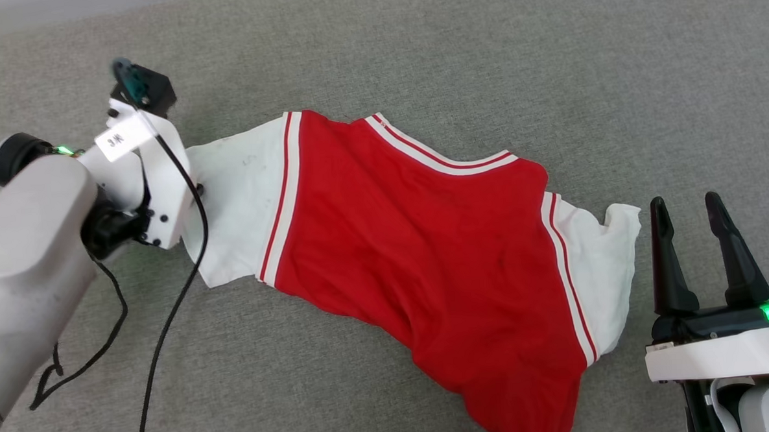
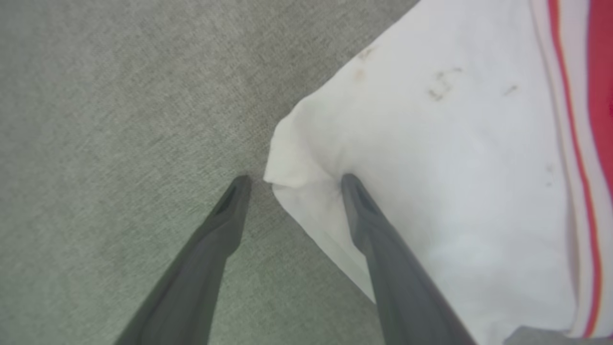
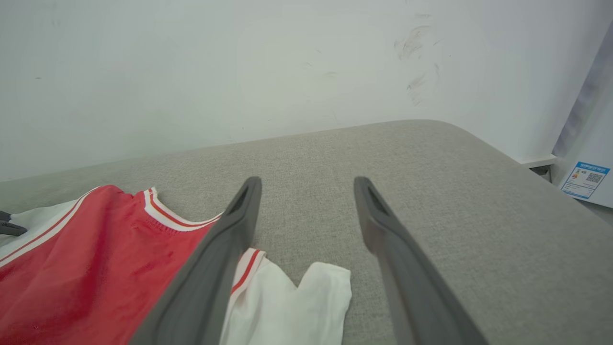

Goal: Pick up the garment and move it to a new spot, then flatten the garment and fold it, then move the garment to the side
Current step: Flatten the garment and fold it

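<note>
Shirt [image 1: 411,241]: we see it sprawled mid-frame.
Left gripper [image 2: 295,179]: jaws apart, straddling sleeve [image 2: 431,143] corner.
Right gripper [image 1: 683,199]: jaws apart, lower right.

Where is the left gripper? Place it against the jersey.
The left gripper stands open at the left end of the red jersey; its wrist view shows it astride the white sleeve corner, one fingertip on the cloth, the other over the grey cushion.

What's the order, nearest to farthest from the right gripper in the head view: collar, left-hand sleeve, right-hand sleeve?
1. Right-hand sleeve, just to the left of the right gripper.
2. Collar, mid-view, along the top edge.
3. Left-hand sleeve, far left, at the left gripper.
</note>
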Controlling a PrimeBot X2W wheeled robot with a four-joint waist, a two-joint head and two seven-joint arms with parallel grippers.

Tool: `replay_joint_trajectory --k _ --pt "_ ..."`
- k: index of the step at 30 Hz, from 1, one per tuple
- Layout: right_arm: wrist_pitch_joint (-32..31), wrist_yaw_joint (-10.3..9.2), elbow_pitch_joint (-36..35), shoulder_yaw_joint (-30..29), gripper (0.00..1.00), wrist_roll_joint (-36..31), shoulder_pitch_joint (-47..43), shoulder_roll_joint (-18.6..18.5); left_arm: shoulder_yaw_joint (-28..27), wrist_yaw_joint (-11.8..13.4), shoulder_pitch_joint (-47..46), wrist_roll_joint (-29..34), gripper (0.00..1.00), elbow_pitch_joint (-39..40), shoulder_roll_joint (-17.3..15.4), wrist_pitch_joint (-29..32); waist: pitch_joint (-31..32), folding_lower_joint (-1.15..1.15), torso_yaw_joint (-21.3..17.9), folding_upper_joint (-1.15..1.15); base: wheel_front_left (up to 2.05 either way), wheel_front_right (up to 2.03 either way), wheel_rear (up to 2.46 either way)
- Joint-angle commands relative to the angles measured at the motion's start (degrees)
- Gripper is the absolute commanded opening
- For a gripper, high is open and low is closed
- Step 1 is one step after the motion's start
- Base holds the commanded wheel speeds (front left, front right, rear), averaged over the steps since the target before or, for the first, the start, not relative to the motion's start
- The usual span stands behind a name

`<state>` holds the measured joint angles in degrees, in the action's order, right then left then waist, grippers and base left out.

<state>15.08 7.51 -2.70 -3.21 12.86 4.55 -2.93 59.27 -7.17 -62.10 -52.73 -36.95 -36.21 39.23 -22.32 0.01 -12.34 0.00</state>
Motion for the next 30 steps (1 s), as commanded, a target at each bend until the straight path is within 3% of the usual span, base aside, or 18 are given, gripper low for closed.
replay_joint_trajectory --k 1,2,10,14,23,30 --pt "0.1 -0.04 0.0 -0.1 1.0 -0.2 0.6 0.1 2.9 -0.5 3.2 -0.3 0.12 -0.1 1.3 0.0 0.2 -0.01 0.3 0.0 0.0 0.0 0.0" --pt "0.1 -0.04 0.0 -0.2 1.0 -0.3 0.7 0.1 3.7 -0.5 2.8 0.2 0.0 0.1 1.2 -1.3 0.4 -0.01 0.6 0.0 0.0 0.0 0.0" --pt "0.1 -0.04 0.4 -0.6 1.0 -1.5 -0.5 0.1 5.1 -0.3 -2.2 -0.8 0.0 1.1 0.2 -13.1 2.8 -0.01 2.9 0.0 0.0 0.0 0.0" --pt "0.1 -0.04 0.6 -0.9 1.0 -1.9 -0.9 0.1 4.4 -0.3 -2.2 -2.5 0.0 -0.4 -1.7 -16.8 4.2 -0.01 4.2 0.0 0.0 0.0 0.0" --pt "0.1 -0.04 1.1 -0.9 1.0 -1.9 -0.8 0.1 3.0 0.0 0.6 -5.6 0.0 -7.9 -6.1 -20.4 4.9 -0.01 5.3 0.0 0.0 0.0 0.0" --pt "0.1 -0.04 1.8 -1.3 1.0 -2.2 -0.5 0.1 2.8 1.1 5.2 -7.2 0.0 -15.2 -5.5 -22.5 4.1 -0.01 4.2 0.0 0.0 0.0 0.0"
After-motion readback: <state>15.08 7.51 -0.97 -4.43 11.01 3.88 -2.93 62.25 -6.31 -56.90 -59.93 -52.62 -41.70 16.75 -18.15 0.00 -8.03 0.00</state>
